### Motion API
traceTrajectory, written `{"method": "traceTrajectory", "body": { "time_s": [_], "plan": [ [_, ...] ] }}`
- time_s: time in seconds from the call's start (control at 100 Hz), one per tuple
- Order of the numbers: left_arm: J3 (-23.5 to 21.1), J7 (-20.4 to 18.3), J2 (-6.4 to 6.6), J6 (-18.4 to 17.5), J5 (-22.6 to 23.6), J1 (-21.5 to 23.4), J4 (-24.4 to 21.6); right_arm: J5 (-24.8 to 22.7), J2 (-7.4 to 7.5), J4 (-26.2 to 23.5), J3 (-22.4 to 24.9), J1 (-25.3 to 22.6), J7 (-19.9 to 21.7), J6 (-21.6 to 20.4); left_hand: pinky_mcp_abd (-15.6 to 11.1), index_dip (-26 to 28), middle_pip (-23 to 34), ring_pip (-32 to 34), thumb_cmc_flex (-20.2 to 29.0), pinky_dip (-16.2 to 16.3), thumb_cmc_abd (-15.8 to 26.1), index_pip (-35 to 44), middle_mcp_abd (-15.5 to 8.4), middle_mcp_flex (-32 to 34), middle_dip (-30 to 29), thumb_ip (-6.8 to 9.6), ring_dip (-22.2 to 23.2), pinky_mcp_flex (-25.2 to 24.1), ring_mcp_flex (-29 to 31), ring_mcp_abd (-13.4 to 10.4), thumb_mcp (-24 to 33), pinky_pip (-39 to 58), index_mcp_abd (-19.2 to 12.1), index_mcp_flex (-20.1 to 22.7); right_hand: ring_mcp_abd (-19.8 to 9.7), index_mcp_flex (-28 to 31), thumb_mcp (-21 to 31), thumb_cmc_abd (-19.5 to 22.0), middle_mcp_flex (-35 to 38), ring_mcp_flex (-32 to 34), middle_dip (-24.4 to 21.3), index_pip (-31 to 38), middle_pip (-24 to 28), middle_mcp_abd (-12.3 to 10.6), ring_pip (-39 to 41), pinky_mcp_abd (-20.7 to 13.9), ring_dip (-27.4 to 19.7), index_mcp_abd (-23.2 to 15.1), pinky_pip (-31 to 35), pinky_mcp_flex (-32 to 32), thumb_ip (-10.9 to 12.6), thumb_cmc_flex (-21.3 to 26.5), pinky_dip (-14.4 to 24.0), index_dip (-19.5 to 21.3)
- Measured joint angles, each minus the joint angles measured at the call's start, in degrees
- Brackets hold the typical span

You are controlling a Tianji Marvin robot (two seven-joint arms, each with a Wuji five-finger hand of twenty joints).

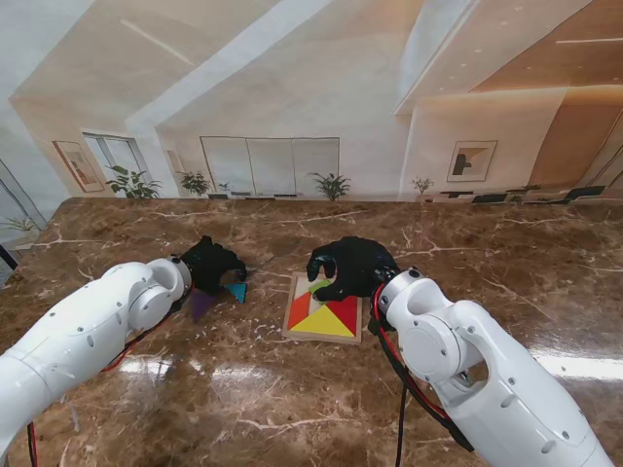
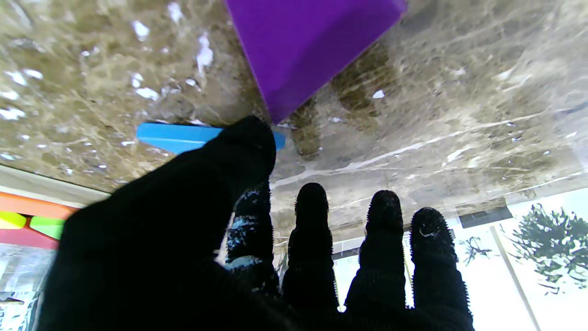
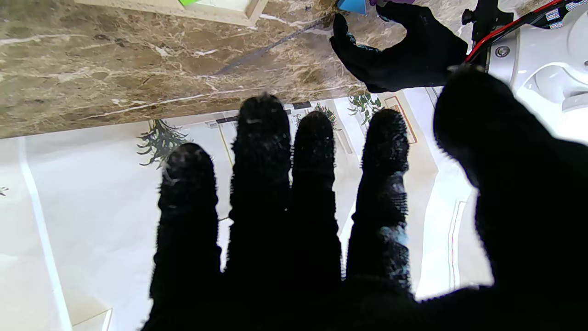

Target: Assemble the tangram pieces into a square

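A wooden tray (image 1: 292,313) in the middle of the table holds red, yellow, orange and green tangram pieces (image 1: 327,317). My right hand (image 1: 352,267) hovers over the tray's far edge with fingers spread and nothing in it. To the left of the tray lie a purple piece (image 1: 201,305) and a blue piece (image 1: 235,290). My left hand (image 1: 210,264) is just beyond them, fingers apart. In the left wrist view its thumb (image 2: 243,147) overlaps the blue piece (image 2: 174,137) beside the purple piece (image 2: 308,50); I cannot tell whether it touches.
The brown marble table (image 1: 311,389) stretches wide around the tray. Both white arms rise from the near corners, the right forearm (image 1: 458,350) close beside the tray's right edge. Potted plants and windows stand beyond the far edge.
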Motion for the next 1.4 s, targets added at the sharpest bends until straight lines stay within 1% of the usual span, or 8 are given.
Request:
{"method": "traceTrajectory", "body": {
  "time_s": [0.26,0.58,0.72,0.79,0.87,1.08,1.23,1.4],
  "plan": [
    [-1.4,-0.6,-0.10,0.2,-1.1,1.3,-0.5,0.4,-0.02,0.3,0.2,0.0,0.0,0.0,0.0,0.7,0.7,0.8,-0.1,0.0,0.0,1.2,0.4,2.8,1.3,-0.03,0.9,0.3,0.6,0.1,-0.8,0.7,0.3,0.1,0.0,0.0,0.0,0.0,0.6,0.8,0.0,-0.4,0.0,0.0,0.0,0.0,0.0,0.1,0.1,0.1,0.0,0.0,0.0,0.0],
    [-3.8,-2.8,-0.38,1.6,-3.2,2.9,-2.3,0.4,0.00,0.3,0.4,-0.1,0.2,0.0,0.0,0.7,0.6,0.8,-7.0,0.0,0.0,-0.9,2.8,2.4,1.9,-1.69,0.9,-0.2,0.7,1.9,-2.8,0.7,2.4,0.0,0.0,0.0,0.0,0.0,1.1,0.8,0.0,-0.5,0.0,0.0,0.0,0.0,0.0,0.7,0.1,0.2,0.0,0.0,0.0,-0.1],
    [-2.4,-3.3,-0.48,2.6,-4.6,2.5,-2.4,0.6,0.01,0.3,0.5,-0.1,0.5,0.1,0.6,1.9,1.3,2.2,-6.3,0.1,0.0,2.3,4.0,3.0,4.3,-1.69,2.5,0.6,2.2,2.2,-2.8,0.7,3.4,-0.5,0.0,0.0,0.0,0.0,1.1,0.8,0.0,-1.1,0.0,0.0,0.0,0.0,0.0,0.7,0.1,0.2,0.0,0.0,0.0,-0.1],
    [-1.7,-3.2,-0.54,2.9,-4.7,2.2,-2.3,0.9,0.01,0.3,0.5,-0.1,0.5,0.2,0.6,2.3,2.2,4.5,-6.3,1.5,0.0,3.9,4.4,3.8,5.9,-1.69,4.2,1.5,3.6,2.2,-2.7,1.7,3.8,-0.1,0.0,0.0,0.0,0.0,1.1,0.8,0.0,-1.1,0.0,0.0,0.0,0.0,0.0,0.7,0.1,0.2,0.0,0.0,0.0,-0.1],
    [-1.3,-3.1,-0.66,3.0,-4.5,1.9,-2.3,1.2,0.01,0.3,0.6,-0.2,0.5,0.3,0.6,3.6,2.5,7.2,-6.3,2.7,0.0,6.3,5.0,4.4,7.6,-1.70,5.7,2.3,4.4,2.2,-2.5,3.4,3.3,0.7,0.0,0.0,0.0,0.0,1.1,0.8,0.0,-1.1,0.0,0.1,0.0,0.0,0.0,0.7,0.1,0.2,0.0,0.0,0.0,-0.1],
    [-1.9,-3.5,-0.77,3.6,-4.3,2.5,-3.1,1.4,0.01,0.3,0.7,-0.2,0.4,0.3,1.2,9.3,3.9,10.9,-4.1,2.8,0.0,14.7,6.8,5.4,12.5,-1.70,7.4,4.9,8.3,2.1,-1.5,6.5,1.6,0.7,0.0,0.0,0.0,0.0,1.1,0.8,0.0,-1.1,0.0,0.1,0.0,0.0,0.0,1.2,0.1,0.2,0.0,0.0,0.0,-0.1],
    [-2.3,-4.6,-0.77,4.2,-4.9,2.8,-3.9,1.4,0.00,0.3,0.8,-0.2,0.4,0.3,1.2,9.9,3.8,10.9,-3.1,2.9,0.0,14.5,8.7,5.4,13.1,-1.70,7.4,5.2,8.3,2.1,-1.4,6.9,1.6,0.6,0.0,0.0,0.0,0.0,1.1,0.8,0.0,-1.1,0.0,0.1,0.0,0.0,0.0,1.4,0.1,0.2,0.0,0.0,0.0,-0.2],
    [-2.9,-5.6,-0.73,3.9,-5.2,3.1,-4.3,1.4,0.02,0.3,0.9,-0.3,0.6,0.3,1.3,7.8,3.7,8.8,-1.9,2.8,0.8,8.4,9.3,4.8,11.1,-1.70,5.9,5.3,8.3,2.1,-1.4,6.6,2.9,-0.1,0.0,0.0,0.0,0.0,1.1,0.8,0.0,-1.1,0.0,0.1,0.0,0.0,0.0,1.9,0.1,0.2,0.0,0.0,0.0,-0.7]
  ]
}}
